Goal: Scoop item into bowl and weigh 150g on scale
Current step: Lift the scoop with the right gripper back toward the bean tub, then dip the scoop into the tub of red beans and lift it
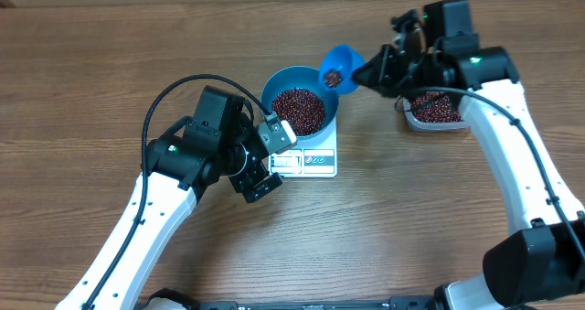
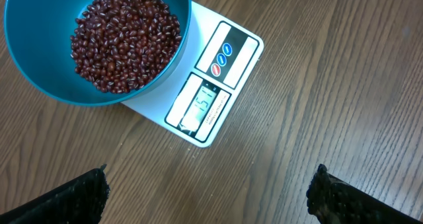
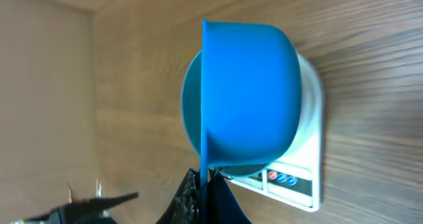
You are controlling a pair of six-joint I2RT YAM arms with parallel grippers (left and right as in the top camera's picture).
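Just ahead of the wide-spread left gripper (image 1: 271, 161), the bowl (image 2: 26, 45) sits on the scale (image 2: 203, 105)

surface: brown wood-grain table (image 1: 91, 54) | light: even, soft

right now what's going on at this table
The bowl sits on the scale with a heap of beans in it. The right gripper is shut on a blue scoop with a few beans inside, held at the bowl's rim. The left gripper hovers open over the table beside the scale, holding nothing. A tub with more beans stands by the right arm.
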